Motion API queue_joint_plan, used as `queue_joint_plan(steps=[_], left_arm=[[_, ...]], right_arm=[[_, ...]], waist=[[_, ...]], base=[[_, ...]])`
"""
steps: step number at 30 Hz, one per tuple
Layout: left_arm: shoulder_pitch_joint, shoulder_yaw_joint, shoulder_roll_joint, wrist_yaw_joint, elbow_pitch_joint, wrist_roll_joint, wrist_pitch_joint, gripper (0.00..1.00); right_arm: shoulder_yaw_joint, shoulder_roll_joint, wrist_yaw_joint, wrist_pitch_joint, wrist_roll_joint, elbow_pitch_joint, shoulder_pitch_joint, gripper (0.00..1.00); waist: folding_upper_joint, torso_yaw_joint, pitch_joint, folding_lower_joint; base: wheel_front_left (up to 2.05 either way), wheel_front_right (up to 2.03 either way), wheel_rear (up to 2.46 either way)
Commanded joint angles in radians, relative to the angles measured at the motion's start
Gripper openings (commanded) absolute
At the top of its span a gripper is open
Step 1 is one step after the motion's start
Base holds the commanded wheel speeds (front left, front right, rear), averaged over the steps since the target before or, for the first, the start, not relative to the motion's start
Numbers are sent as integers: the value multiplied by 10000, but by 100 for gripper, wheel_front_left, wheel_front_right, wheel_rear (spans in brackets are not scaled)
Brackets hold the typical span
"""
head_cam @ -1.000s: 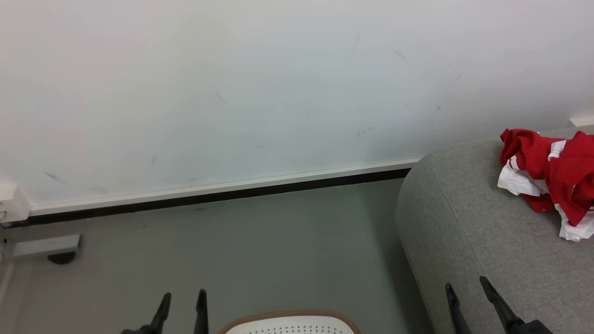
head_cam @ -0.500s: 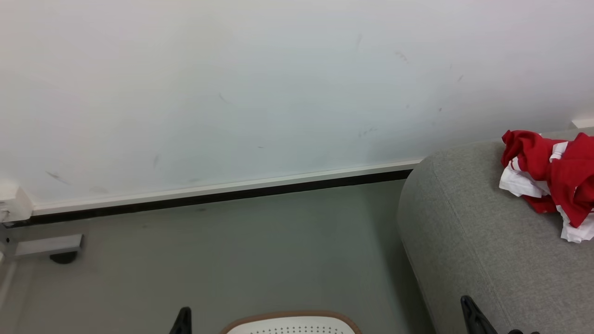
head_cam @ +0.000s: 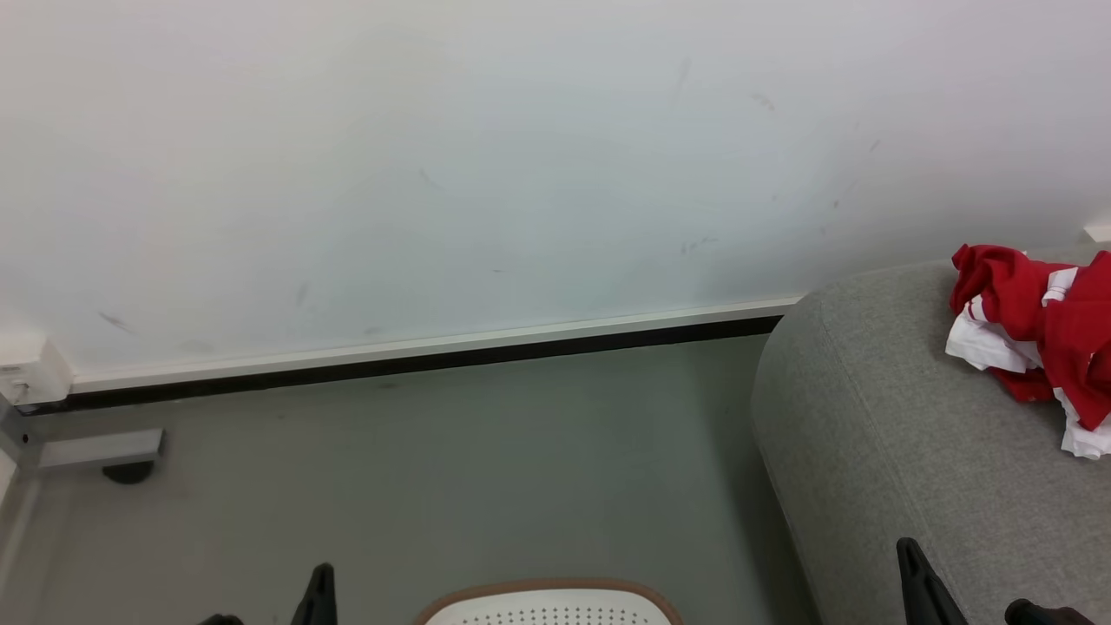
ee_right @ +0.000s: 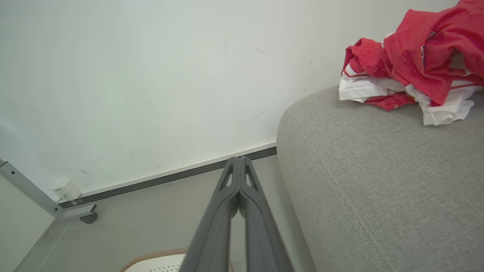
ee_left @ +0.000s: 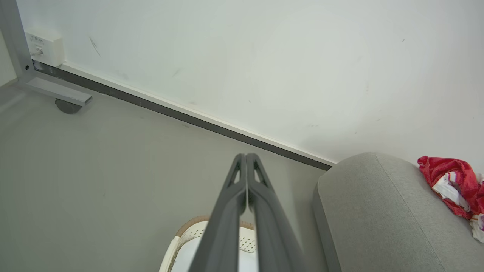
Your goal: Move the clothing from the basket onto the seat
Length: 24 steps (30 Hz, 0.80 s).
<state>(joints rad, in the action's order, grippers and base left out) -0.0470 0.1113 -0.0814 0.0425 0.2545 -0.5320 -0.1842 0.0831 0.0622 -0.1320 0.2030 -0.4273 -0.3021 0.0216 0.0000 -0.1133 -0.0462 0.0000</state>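
Observation:
A crumpled heap of red and white clothing [head_cam: 1033,334] lies on top of the grey seat [head_cam: 903,434] at the right; the right wrist view shows this clothing [ee_right: 408,64] at close range on the seat [ee_right: 370,170]. The white basket [head_cam: 547,601] with its tan rim peeks in at the bottom centre, its inside partly seen. My left gripper [head_cam: 319,595] is just left of the basket, shut and empty, as its fingertips [ee_left: 245,158] touch. My right gripper [head_cam: 913,569] hangs by the seat's front, shut and empty, fingertips [ee_right: 238,161] together.
A white wall with a dark baseboard [head_cam: 417,360] runs behind the grey floor [head_cam: 434,469]. A grey metal frame foot with a caster [head_cam: 100,451] and a white wall box [head_cam: 35,373] sit at the far left.
A second ago each gripper showed two spread fingers in the head view; now both pairs are together and lower. The head view has drifted slightly, from camera motion.

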Motion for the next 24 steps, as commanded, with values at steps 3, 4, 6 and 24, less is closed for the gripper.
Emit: queue_joint_plan(steps=[3, 4, 6, 24], left_arm=[[319, -189, -20, -96, -208, -763, 192, 0], [337, -221, -15, -109, -222, -921, 232, 0], [373, -283, -5, -140, -248, -1224, 314, 0], [677, -784, 76, -383, -403, -3664, 980, 0]], right_arm=[[-88, 124, 4, -117, -896, 195, -348, 0], [-94, 138, 4, -149, -1083, 201, -368, 0], [-107, 167, 4, -201, -1454, 213, -403, 0], [-170, 416, 8, -626, -4456, 336, -679, 0]], waist=[[0, 37, 15, 0], [0, 47, 19, 0], [0, 68, 28, 0], [0, 255, 102, 0]], base=[[0, 0, 0], [0, 0, 0], [0, 0, 0], [0, 0, 0]])
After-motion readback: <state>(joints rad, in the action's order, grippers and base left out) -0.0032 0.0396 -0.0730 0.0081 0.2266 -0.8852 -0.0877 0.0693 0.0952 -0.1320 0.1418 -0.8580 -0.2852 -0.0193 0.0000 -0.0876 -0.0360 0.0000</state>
